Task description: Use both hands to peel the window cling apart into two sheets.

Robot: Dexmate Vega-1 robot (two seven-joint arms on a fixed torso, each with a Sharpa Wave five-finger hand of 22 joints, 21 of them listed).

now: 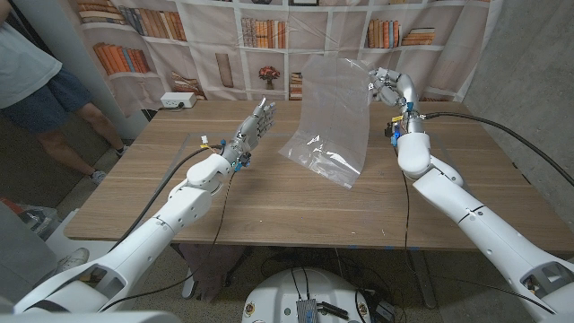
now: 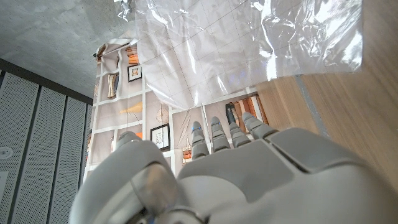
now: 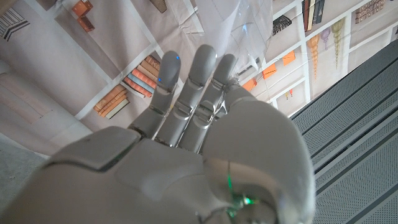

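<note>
Window cling [image 1: 330, 117] hangs from right hand [image 1: 387, 87], grip point hidden

A staged robot lab or studio: a printed bookshelf backdrop [image 1: 269, 36] hangs like a curtain behind the wooden surface [image 1: 269, 202], beside a bare concrete wall [image 1: 529, 54], with a person [image 1: 36, 81] standing alongside.

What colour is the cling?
Clear, see-through cling, glossy with wrinkles; best in the head view.
</note>
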